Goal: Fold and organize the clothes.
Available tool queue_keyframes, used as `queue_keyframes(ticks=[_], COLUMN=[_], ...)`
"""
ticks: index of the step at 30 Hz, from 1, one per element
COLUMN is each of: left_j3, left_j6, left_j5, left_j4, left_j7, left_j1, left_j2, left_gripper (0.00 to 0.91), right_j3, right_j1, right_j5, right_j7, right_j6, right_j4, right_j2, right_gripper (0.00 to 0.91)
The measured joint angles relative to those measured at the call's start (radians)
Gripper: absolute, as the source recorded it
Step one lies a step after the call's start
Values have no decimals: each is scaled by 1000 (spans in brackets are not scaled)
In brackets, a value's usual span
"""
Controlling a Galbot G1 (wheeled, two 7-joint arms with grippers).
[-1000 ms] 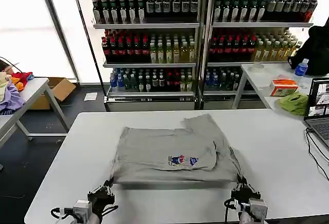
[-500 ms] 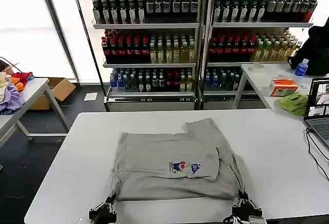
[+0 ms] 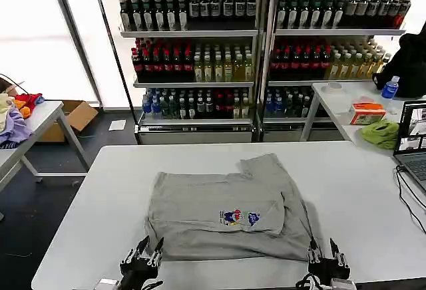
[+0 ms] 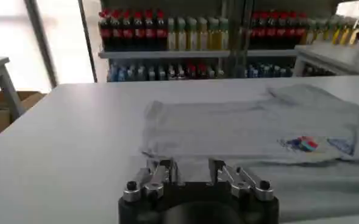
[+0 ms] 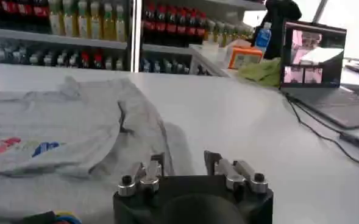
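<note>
Head view: folded grey T-shirt lies mid-table, chest print up. Left gripper sits at its near-left corner, right gripper at its near-right corner; both spread, holding nothing.

Left wrist view: fingers parted, shirt edge just ahead.

Right wrist view: fingers parted, shirt ahead and to one side, laptop farther off.

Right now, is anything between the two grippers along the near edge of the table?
Yes: the folded T-shirt's near hem lies between the left gripper and right gripper, both open at its corners in the head view.
</note>
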Motion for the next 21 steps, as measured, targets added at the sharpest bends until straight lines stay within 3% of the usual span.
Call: queue_keyframes(ticks=[6, 13, 17, 21], left_j3=[-17, -42, -40, -21], left_j6=[0, -19, -20, -20], left_j5=[-55, -98, -120, -143], left_j4=[-17, 23, 70, 142], left_j7=[-2, 15, 37, 66], left_j1=[-43, -149, -234, -334], left_j2=[12, 38, 83, 150], left_gripper=[907, 907, 907, 907], right_j3=[35, 61, 52, 19], right_j1=[109, 320, 442, 572], right_j5=[14, 50, 79, 130], right_j7=[-30, -133, -202, -239], right_j6=[21, 60, 59, 33], right_j4=[-34, -150, -231, -332], right_j2=[-9, -79, -139, -191], right_gripper=[907, 907, 907, 907])
